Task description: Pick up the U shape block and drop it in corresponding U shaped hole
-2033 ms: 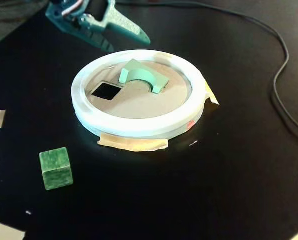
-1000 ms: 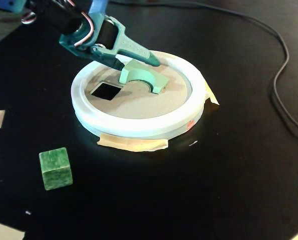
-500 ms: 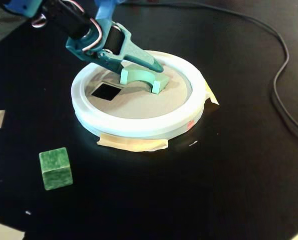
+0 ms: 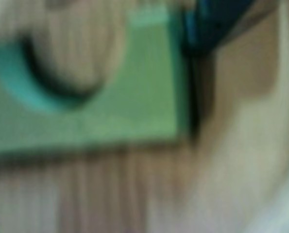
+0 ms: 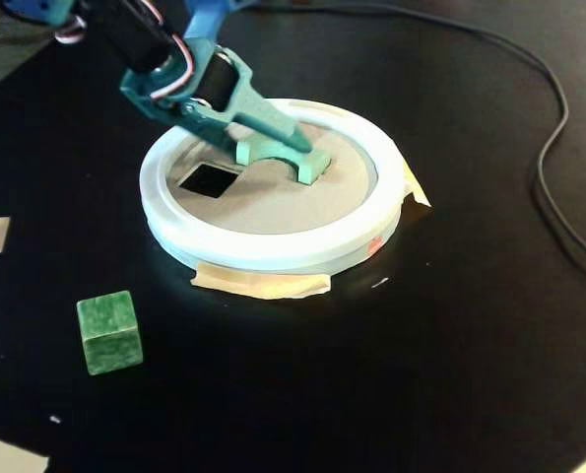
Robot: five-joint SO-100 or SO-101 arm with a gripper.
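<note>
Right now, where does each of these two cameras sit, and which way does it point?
Wrist view: rides on the arm, very close and blurred, looking down at the U shape block over the tan disc; a dark teal bit of the gripper shows top right.
Fixed view: stands off the table, looking down slantwise at the white ring, a green cube, the arm and gripper.
Shared: the block and the disc.

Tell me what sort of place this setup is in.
Probably a hobby or lab workbench for robot practice: a black table, a white-ringed shape-sorter disc taped down, loose cables, and a small arm whose gripper is open over the U shape block on the disc.
</note>
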